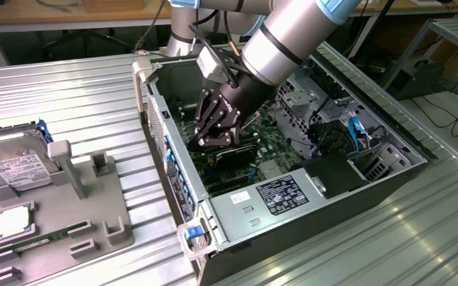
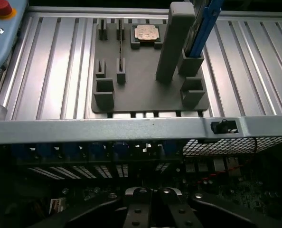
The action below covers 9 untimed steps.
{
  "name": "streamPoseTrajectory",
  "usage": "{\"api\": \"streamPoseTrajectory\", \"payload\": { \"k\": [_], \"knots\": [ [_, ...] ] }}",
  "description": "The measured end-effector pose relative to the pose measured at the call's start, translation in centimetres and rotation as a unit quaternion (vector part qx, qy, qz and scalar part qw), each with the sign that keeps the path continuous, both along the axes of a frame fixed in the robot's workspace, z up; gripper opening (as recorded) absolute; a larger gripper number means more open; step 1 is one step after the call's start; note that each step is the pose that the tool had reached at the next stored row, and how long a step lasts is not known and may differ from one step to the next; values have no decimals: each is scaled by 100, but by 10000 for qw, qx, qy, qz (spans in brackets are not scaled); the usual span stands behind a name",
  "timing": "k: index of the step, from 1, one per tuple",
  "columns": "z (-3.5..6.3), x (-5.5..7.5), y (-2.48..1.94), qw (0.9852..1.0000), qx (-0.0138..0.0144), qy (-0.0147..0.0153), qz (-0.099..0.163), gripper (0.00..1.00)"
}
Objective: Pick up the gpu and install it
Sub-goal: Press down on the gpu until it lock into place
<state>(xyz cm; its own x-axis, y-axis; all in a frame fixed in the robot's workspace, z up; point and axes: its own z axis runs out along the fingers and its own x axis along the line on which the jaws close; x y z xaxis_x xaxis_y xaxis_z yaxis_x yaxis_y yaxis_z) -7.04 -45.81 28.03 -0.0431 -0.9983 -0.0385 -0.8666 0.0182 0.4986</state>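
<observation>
The gpu [image 1: 235, 156], a thin dark card, stands on edge on the motherboard inside the open computer case [image 1: 173, 173]. My gripper [image 1: 213, 142] reaches down into the case and is shut, its tips at the card's upper edge on the exterior view's left. The card is not pinched between them. In the wrist view the fingers [image 2: 140, 209] lie closed together above the dark motherboard, just inside the case's metal rim [image 2: 131, 128].
A grey parts tray [image 1: 62, 220] sits on the ribbed metal table on the exterior view's left. It holds a silver hard drive [image 1: 18, 167], a processor chip [image 1: 12, 221] and a green memory stick [image 1: 42, 241]. A pendant with a red button [image 2: 2, 7] lies to the left of it in the wrist view.
</observation>
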Motion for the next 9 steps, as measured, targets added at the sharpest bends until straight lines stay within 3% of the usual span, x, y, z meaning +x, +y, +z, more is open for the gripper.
{"api": "streamPoseTrajectory", "payload": {
  "k": [2, 3, 4, 5, 6, 7, 9],
  "knots": [
    [0, 1, 31, 9999, 0, -134, 4, 11],
    [0, 1, 43, 9998, -1, -187, 5, 11],
    [0, 1, 63, 9996, -1, -296, 8, 11],
    [1, 1, 72, 9993, -2, -374, 9, 11],
    [1, 0, 77, 9990, -2, -438, 9, 11],
    [1, -2, 82, 9986, -2, -525, 9, 11],
    [-2, -10, 86, 9979, -1, -655, 9, 11]
  ]
}}
